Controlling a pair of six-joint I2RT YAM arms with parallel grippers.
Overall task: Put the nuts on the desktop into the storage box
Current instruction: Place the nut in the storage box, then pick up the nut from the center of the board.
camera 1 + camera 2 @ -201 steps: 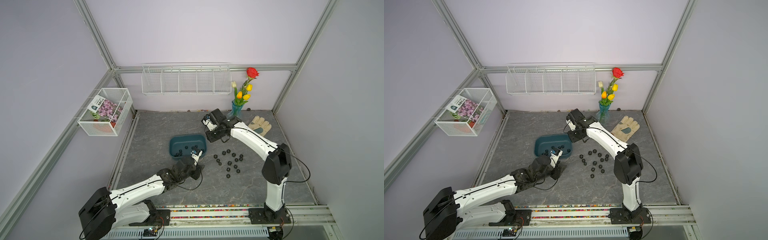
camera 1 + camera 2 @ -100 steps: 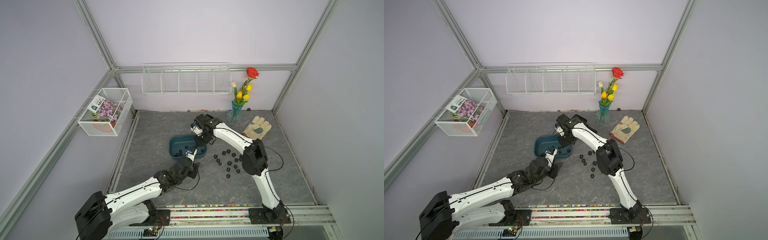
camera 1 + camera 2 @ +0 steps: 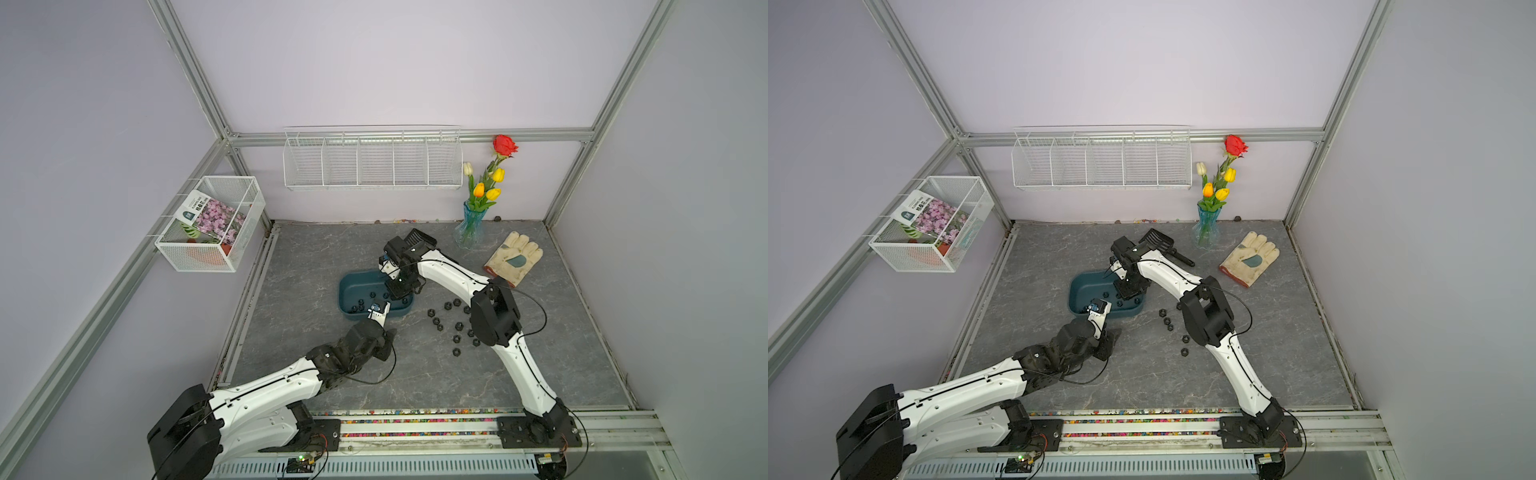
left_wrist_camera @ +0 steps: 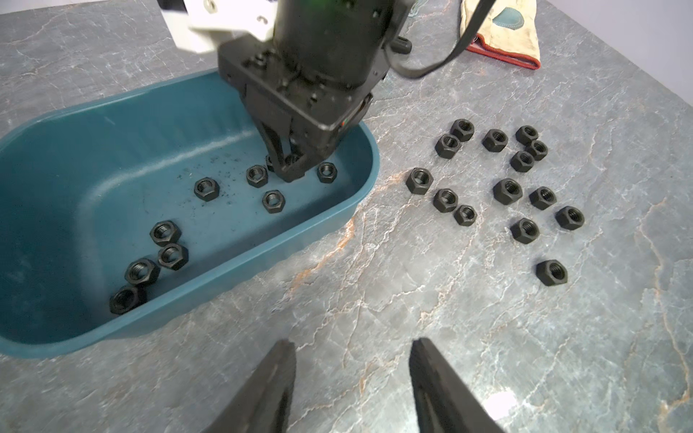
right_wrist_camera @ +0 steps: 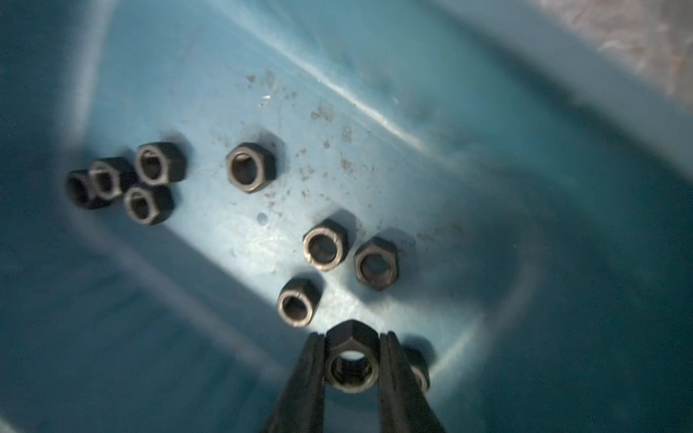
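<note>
The teal storage box sits mid-desktop with several black nuts lying in it. More nuts are scattered on the stone surface to its right, seen too in the left wrist view. My right gripper reaches down inside the box's right end, shut on a nut just above the floor. The left gripper hangs open over bare desktop at the box's near side, with nothing between its fingers.
A pale work glove lies at the back right beside a blue vase of flowers. A black slotted scoop lies behind the right wrist. White wire baskets hang on the back wall and left wall.
The right arm swung left from behind the scattered nuts and came down into the storage box with its nut. The left arm shifted a little to the left.
</note>
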